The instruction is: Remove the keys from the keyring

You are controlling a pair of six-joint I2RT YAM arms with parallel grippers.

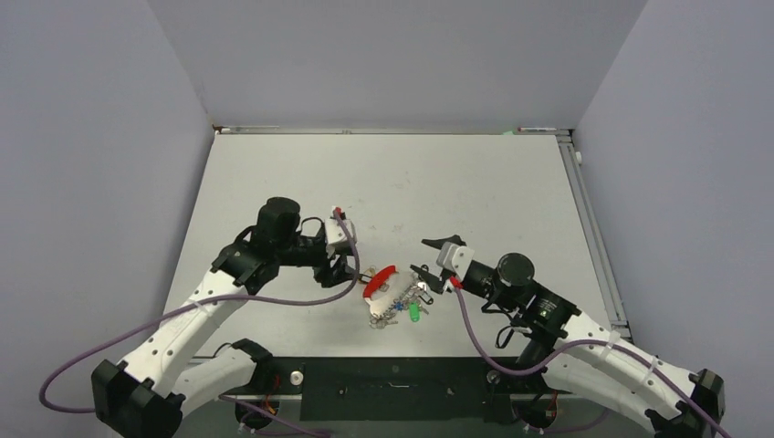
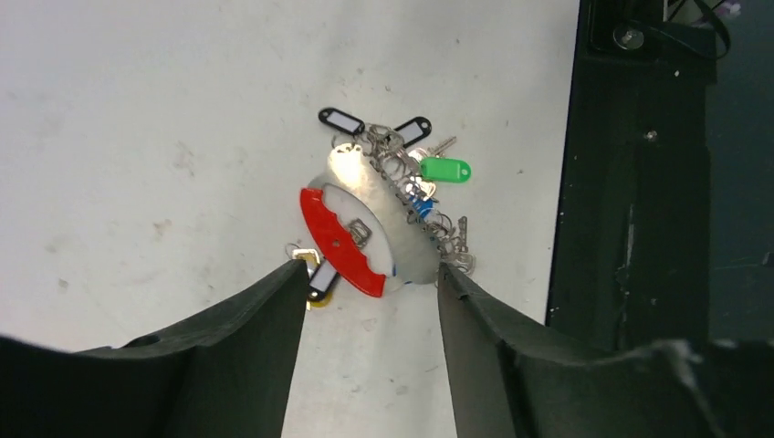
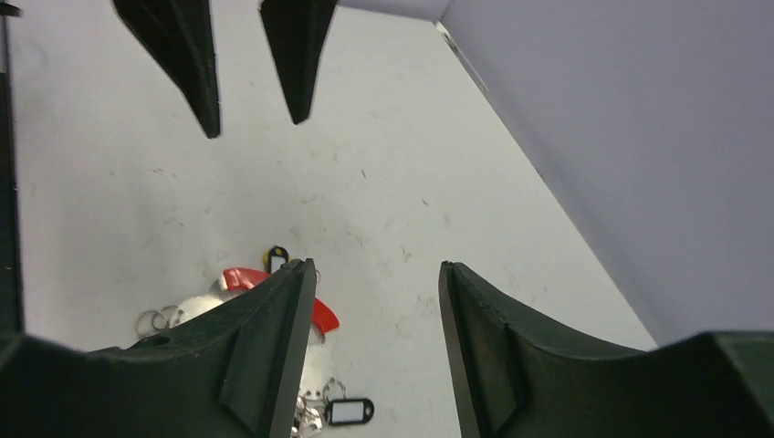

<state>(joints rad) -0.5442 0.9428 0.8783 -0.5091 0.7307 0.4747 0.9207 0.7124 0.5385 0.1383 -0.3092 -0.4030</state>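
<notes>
The keyring lies flat near the table's front middle: a red crescent (image 1: pixel 380 279) joined to a curved grey strip (image 1: pixel 387 301). Several keys (image 1: pixel 404 301) with tags cluster on its right, including a green tag (image 1: pixel 414 312). My left gripper (image 1: pixel 350 270) is open and empty just left of the crescent. In the left wrist view the gripper (image 2: pixel 371 267) frames the crescent (image 2: pixel 339 242), the strip (image 2: pixel 379 214), the green tag (image 2: pixel 445 170) and two black tags (image 2: pixel 340 119); a yellow tag (image 2: pixel 317 285) is half hidden by one finger. My right gripper (image 1: pixel 427 258) is open and empty, right of the keys.
In the right wrist view the gripper (image 3: pixel 376 266) faces the table's left side; the crescent (image 3: pixel 324 317) and a black tag (image 3: pixel 350 411) show beside its left finger, and the left gripper's fingers (image 3: pixel 297 64) show at the top. A black base strip (image 2: pixel 630 228) borders the table's near edge.
</notes>
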